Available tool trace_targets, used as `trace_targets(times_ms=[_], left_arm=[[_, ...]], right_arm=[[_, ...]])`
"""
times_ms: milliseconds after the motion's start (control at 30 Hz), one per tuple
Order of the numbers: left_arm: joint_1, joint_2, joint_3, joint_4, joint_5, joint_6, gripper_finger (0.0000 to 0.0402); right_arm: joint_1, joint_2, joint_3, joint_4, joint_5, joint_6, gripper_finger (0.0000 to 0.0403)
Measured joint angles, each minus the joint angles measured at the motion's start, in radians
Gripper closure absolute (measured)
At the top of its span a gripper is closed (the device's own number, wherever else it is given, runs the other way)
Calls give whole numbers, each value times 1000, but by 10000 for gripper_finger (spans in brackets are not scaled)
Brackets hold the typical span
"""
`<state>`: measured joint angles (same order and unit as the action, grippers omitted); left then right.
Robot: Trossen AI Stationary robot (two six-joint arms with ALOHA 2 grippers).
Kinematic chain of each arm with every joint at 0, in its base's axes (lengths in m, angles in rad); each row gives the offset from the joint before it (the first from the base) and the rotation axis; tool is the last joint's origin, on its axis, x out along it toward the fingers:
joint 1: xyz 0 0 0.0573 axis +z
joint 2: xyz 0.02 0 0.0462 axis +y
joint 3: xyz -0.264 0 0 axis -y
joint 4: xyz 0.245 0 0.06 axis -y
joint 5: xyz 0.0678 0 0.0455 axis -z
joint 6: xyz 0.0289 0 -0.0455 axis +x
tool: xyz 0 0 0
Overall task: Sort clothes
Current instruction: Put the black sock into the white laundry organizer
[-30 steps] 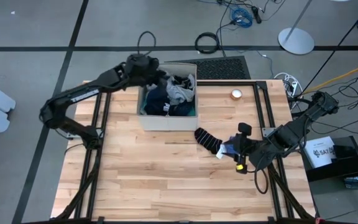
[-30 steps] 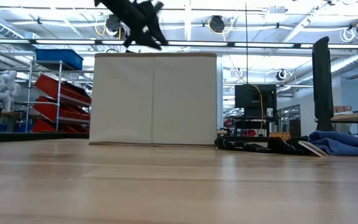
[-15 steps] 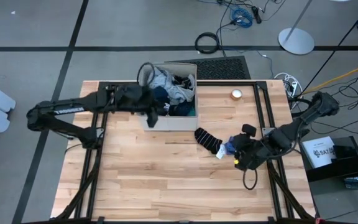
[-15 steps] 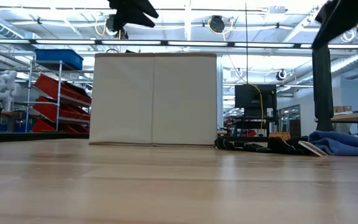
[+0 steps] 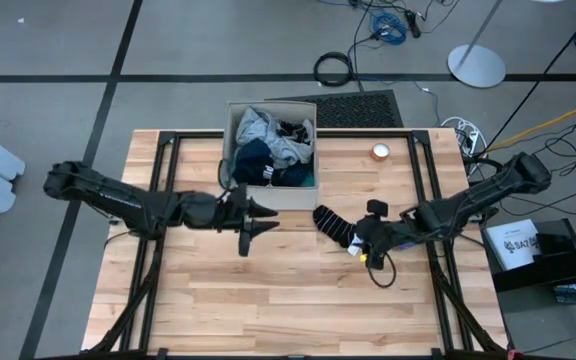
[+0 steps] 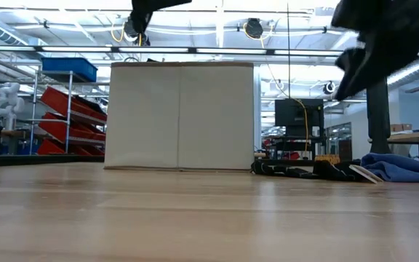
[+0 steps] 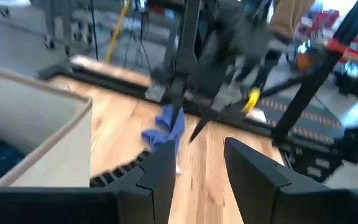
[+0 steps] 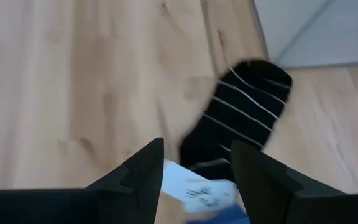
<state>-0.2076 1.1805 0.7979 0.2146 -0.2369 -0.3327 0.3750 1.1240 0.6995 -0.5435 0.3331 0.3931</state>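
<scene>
The beige box (image 5: 271,196) stands at the table's far middle and holds grey (image 5: 258,128), navy (image 5: 253,160) and turquoise (image 5: 311,178) garments. A black striped sock (image 5: 333,225) lies flat on the table to the right of the box; it also shows in the right wrist view (image 8: 241,118). A small blue piece (image 5: 360,243) with a white tag (image 8: 197,186) lies at the sock's right end. My left gripper (image 5: 260,215) is open and empty in front of the box, pointing toward the sock. My right gripper (image 5: 366,238) is open above the blue piece and the sock's end.
A small round orange-and-white object (image 5: 380,151) lies at the far right of the table. Black frame rails (image 5: 423,180) run along both sides. Bare wood (image 5: 268,300) fills the near half. In the low view the box (image 6: 180,116) stands left of the sock (image 6: 297,169) and the blue cloth (image 6: 406,166).
My left gripper has left the box's top and gone toward the near edge, coming down in front of the box and turning toward the table's right. My right gripper has come down toward the sock and the blue piece. The clothes have not moved.
</scene>
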Motion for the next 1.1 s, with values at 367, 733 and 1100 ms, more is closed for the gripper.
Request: trace_targets(times_ms=[367, 733, 1100], left_arm=[[-76, 3, -22, 118, -110, 1, 256], [-83, 3, -22, 153, -110, 5, 256], [-102, 3, -22, 143, -110, 25, 256]], right_arm=[[-164, 29, -151, 188, -81, -177, 229], [-267, 267, -192, 322, -132, -220, 229], [-277, 387, -187, 477, -191, -142, 296]])
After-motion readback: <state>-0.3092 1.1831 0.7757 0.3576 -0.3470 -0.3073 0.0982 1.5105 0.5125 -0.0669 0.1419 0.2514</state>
